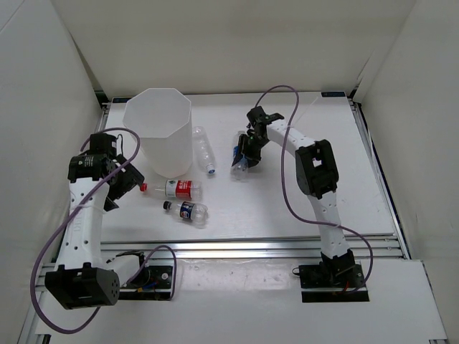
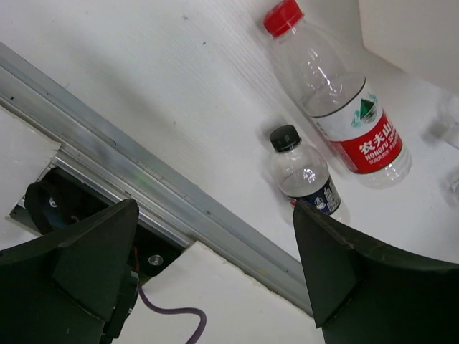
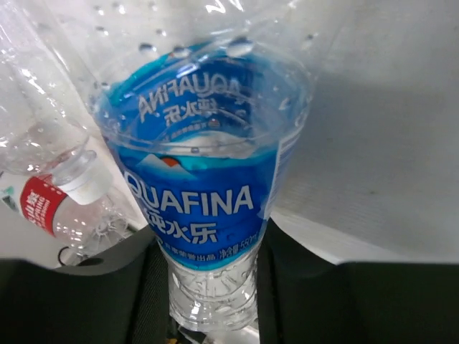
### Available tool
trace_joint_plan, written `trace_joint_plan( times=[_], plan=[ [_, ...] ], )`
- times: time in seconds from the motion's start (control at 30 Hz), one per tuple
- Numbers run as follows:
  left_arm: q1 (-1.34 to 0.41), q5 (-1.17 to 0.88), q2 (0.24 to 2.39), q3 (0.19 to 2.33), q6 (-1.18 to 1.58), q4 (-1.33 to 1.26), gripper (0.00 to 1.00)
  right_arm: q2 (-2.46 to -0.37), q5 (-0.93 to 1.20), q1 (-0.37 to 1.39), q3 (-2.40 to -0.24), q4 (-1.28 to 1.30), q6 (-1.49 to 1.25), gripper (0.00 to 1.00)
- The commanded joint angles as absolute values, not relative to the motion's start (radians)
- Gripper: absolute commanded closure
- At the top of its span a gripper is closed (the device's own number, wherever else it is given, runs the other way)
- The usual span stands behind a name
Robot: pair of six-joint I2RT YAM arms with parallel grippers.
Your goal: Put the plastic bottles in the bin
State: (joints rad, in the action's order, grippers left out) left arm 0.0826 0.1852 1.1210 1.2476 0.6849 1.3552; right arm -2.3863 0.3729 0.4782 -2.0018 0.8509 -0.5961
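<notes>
Blue-labelled clear plastic, thin-walled and beaded with droplets, is what is clamped between the fingers of the right gripper (image 3: 212,290). This small Aquafina bottle (image 3: 208,193) is gripped around its lower, ribbed part, and its long axis runs straight away from the wrist camera.

The tall white translucent bin with the octagonal rim (image 1: 165,154) lies to the left of the held bottle, well apart from it. An unlabelled clear bottle (image 1: 204,149) lies on the white table (image 1: 287,208) between them, just beside the bin wall, with its long axis running far to near (cap toward the arms). A carry leftward and up over the rim is judged to be what comes next.

The fingers of the left gripper (image 1: 123,183) are spread apart, with nothing between them. Just to its right two bottles lie crosswise, caps turned toward it:
- a red-capped, red-labelled bottle (image 1: 176,189);
- a smaller black-capped bottle with a dark label (image 1: 188,211), nearer the arms.

The left arm is the nearer arm for both. Their smooth round walls are judged likely to roll or dent under a pinch.
</notes>
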Motion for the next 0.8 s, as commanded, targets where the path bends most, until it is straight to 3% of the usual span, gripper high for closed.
trace_joint_plan(
  times=[0.0,0.17,0.3,0.5,0.6,0.7,0.77],
  plan=[
    [0.080,0.128,1.092,1.258,0.657,1.431,0.00,-2.334,0.315,0.477,-1.933,0.841,-0.571,0.69],
    [0.080,0.083,1.111,1.324,0.657,1.431,0.00,-2.047,0.281,0.477,-1.901,0.841,-0.592,0.72],
    [0.071,0.097,1.111,1.319,0.675,1.431,0.00,-1.915,0.331,0.502,-2.035,0.714,-0.692,0.72],
    [0.071,0.022,1.082,1.252,0.686,1.431,0.00,-2.126,0.341,0.617,-2.575,0.566,-0.703,0.72],
    [0.071,-0.021,1.081,1.215,0.674,1.431,0.00,-2.126,0.296,0.663,-2.470,0.292,-0.735,0.72],
    [0.071,-0.040,1.072,1.206,0.651,1.431,0.00,-2.249,0.241,0.702,-2.620,0.213,-0.718,0.72],
    [0.071,-0.051,1.072,1.221,0.638,1.431,0.00,-2.228,0.195,0.722,-2.546,0.109,-0.678,0.70]
  ],
)
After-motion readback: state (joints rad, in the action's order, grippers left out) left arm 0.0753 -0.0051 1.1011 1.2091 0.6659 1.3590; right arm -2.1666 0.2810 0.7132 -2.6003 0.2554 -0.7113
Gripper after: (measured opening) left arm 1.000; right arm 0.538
